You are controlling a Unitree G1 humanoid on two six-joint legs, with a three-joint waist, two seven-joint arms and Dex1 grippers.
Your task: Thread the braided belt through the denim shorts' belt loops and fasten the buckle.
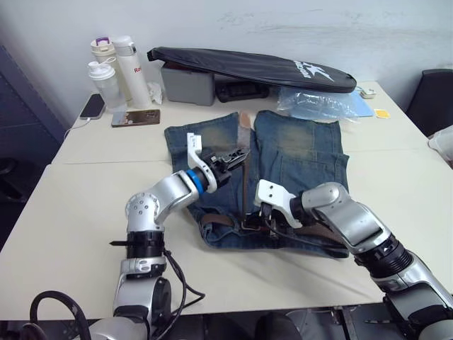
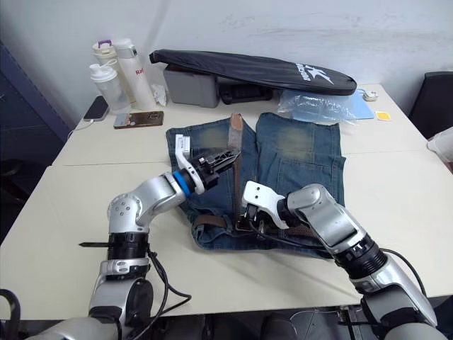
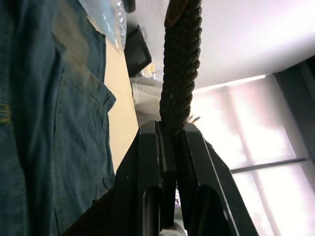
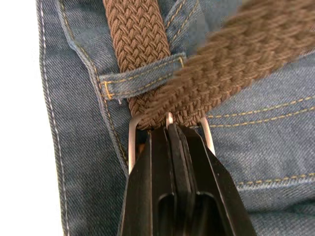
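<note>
Denim shorts [image 1: 297,166] lie flat at the centre of the frame on the cream table [image 1: 78,205], waistband toward the lower edge and legs pointing to the top. Along that waistband runs the braided belt [image 1: 244,180], already passed under at least one belt loop [image 4: 142,78], which the right wrist view shows strapped across the brown weave. The right gripper [image 1: 256,221] is at the waistband's middle, its black fingers pinched together on the silver buckle [image 4: 132,140], whose frame shows on either side of the fingertips. The belt's free end rises from there up the frame between the two legs, its long axis running nearly bottom to top, and the left gripper [image 1: 236,157] is clamped on it part-way along, holding it lifted off the denim; the reddish tip [image 1: 244,120] lies beyond, toward the top. So the tail lies up-frame of the buckle, with the left arm nearer to it, and fastening probably means bringing that tail back down to the frame. The prong is hidden behind the right fingers, and the remaining loops are hard to make out beneath the arms.
</note>
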